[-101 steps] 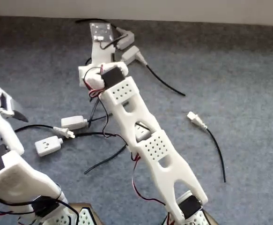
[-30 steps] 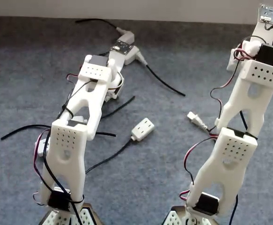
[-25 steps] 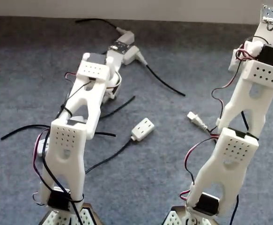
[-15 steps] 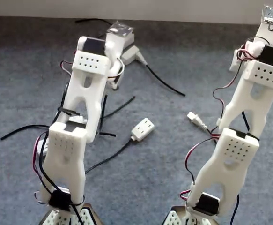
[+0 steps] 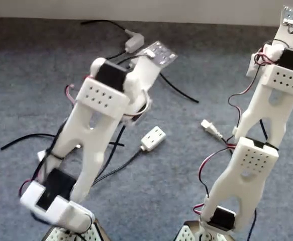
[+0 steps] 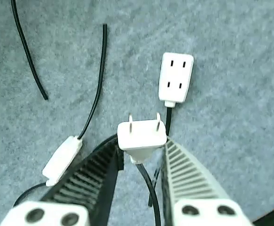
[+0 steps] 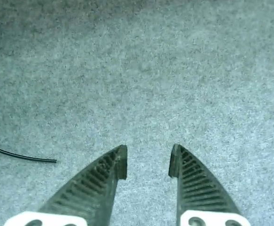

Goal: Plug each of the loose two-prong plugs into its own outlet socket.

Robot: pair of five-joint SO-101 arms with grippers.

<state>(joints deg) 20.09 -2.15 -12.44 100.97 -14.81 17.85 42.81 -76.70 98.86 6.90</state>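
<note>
The left gripper clamps a plug at its tips, prongs pointing outward. A socket lies just beyond them, slots up. The right gripper hangs parted over carpet — a second plug lies loose beside that arm.

Grey carpet bears outlet socket, loose plug, black cords.

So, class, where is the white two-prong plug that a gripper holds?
In the left wrist view, the white two-prong plug is clamped in the left gripper, prongs toward the white outlet socket.
</note>
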